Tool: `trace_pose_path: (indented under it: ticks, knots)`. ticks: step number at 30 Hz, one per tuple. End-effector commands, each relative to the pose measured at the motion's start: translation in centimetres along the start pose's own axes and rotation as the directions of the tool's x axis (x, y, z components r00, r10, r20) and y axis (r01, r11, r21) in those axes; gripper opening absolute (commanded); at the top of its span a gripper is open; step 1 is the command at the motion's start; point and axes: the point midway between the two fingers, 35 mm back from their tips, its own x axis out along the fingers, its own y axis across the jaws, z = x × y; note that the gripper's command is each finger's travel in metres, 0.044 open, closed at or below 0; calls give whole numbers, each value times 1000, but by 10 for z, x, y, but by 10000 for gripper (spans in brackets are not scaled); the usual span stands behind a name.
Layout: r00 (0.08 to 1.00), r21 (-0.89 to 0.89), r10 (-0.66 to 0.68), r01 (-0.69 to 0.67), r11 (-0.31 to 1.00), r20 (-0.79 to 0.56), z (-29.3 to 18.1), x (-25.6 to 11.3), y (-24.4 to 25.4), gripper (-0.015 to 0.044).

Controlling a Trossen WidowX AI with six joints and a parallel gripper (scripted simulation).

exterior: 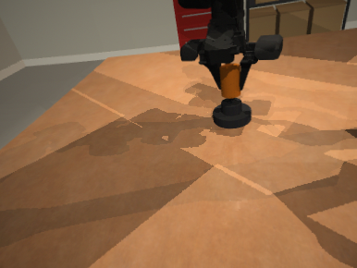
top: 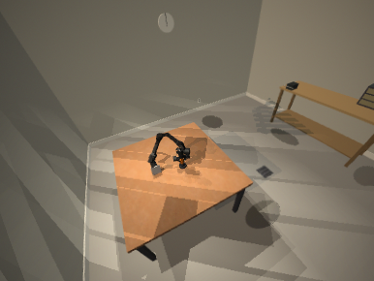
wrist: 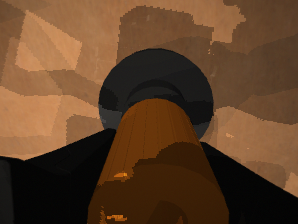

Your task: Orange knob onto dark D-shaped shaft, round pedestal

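The orange knob [top: 182, 160] [exterior: 230, 79] [wrist: 154, 130] is upright between the fingers of my gripper [exterior: 230, 87] [wrist: 155, 143], which is shut on it. The round dark pedestal [top: 182, 166] [exterior: 231, 119] [wrist: 155, 64] stands on the table directly below. In the exterior view the knob's lower end is at the top of the narrower dark part [exterior: 231, 106] that rises from the pedestal's wide base. The knob is not down on the wide base. The shaft's flat side and the knob's hole are hidden, and I cannot tell whether the shaft tip is inside the hole.
The wooden table [top: 160, 199] [exterior: 185, 222] carries the arm's base [top: 155, 170], left of the pedestal in the top view. Patchy shadows fall across the table around the pedestal. A red cabinet [exterior: 196, 25] and shelved boxes [exterior: 293, 20] stand behind the table.
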Motion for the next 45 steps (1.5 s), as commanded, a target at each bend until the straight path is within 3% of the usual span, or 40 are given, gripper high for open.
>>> trace_pose_path:
  ticks: [1, 8, 15, 45]
  knots:
    - [1000, 492, -3, 4, 870, -3, 0, 1, -1, 0]
    - [1000, 842, -3, 5, 539, -3, 0, 0, -3, 0]
    - [1000, 992, -4, 4, 128, -3, 0, -2, -4, 0]
    - [1000, 993, -3, 3, 117, -3, 2, 0, -2, 0]
